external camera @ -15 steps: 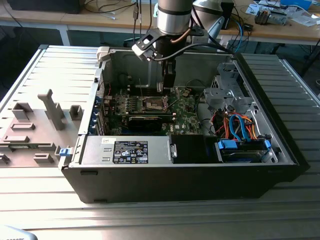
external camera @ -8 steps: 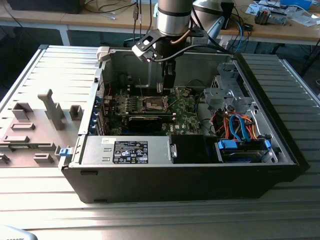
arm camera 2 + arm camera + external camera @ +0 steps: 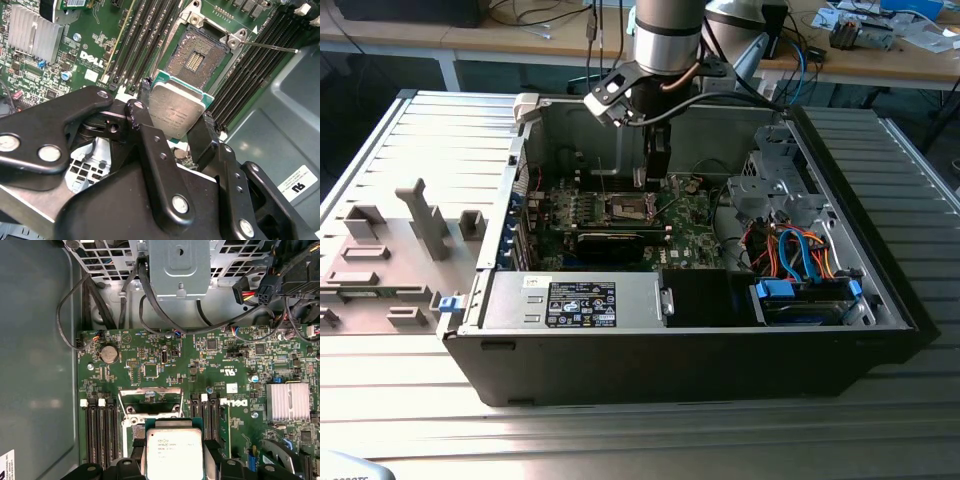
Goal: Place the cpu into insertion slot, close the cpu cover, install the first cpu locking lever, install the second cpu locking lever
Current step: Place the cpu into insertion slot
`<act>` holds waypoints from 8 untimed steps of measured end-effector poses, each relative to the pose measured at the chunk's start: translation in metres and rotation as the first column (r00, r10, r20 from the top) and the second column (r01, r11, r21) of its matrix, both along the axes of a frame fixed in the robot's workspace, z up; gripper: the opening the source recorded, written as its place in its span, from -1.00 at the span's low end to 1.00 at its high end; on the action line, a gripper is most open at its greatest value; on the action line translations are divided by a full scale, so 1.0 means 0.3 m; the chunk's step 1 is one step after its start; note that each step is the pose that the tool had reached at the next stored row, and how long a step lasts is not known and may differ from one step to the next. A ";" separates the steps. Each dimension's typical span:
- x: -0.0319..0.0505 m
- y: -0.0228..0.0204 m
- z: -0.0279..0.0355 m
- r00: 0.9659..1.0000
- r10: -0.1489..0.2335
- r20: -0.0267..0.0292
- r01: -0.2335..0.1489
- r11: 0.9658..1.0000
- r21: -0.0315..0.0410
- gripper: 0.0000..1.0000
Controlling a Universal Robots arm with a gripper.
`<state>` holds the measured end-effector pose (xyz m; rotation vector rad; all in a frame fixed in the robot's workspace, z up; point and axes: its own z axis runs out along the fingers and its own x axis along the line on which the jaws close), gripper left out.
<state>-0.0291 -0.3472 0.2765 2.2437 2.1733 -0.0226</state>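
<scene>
Cpu (image 3: 177,107) sits right between the fingers (image 3: 206,134) of the end effector (image 3: 176,109), its silvery top facing both wrist cameras; the first wrist view shows the cpu (image 3: 174,452) the same way, with a black finger (image 3: 212,452) pressed to each of two opposite edges. The end effector is therefore clamped on the cpu, its fingers only as far apart as the chip is wide. The insertion slot (image 3: 197,57) lies just beyond the chip on the green board (image 3: 95,45), its dark pin field uncovered and bare, so the cpu is not seated in it. In the first wrist view a silvery frame that looks to be the cpu cover (image 3: 150,391) stands lifted at the slot's far side, and in the second wrist view a thin metal lever (image 3: 265,46) sticks out from one corner of the slot. In the exterior view the end effector (image 3: 657,160) reaches down into the open computer case (image 3: 670,360), close above the insertion slot (image 3: 630,208). The case lies on a ribbed metal counter (image 3: 420,400) and holds the board, a grey power supply (image 3: 575,300) along its near wall, and a drive cage (image 3: 775,175) with blue, orange and red cables (image 3: 800,250) toward the exterior view's right. Grey fixture blocks (image 3: 420,220) stand on the counter at the exterior view's left.
</scene>
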 end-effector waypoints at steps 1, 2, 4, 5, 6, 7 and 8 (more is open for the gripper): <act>0.000 0.000 -0.001 1.000 0.000 0.000 0.000 1.000 0.000 0.08; 0.000 0.000 -0.001 1.000 0.000 0.000 0.000 1.000 0.000 0.08; 0.000 0.000 -0.002 1.000 0.000 0.000 0.000 1.000 0.000 0.08; 0.000 0.000 -0.003 1.000 0.000 0.000 0.000 1.000 0.000 0.08; 0.000 0.000 -0.003 1.000 0.000 0.000 0.000 1.000 0.000 0.08; 0.000 0.000 -0.004 1.000 0.000 0.000 0.000 1.000 0.000 0.08; 0.000 0.000 -0.004 1.000 0.000 0.000 0.000 1.000 0.000 0.08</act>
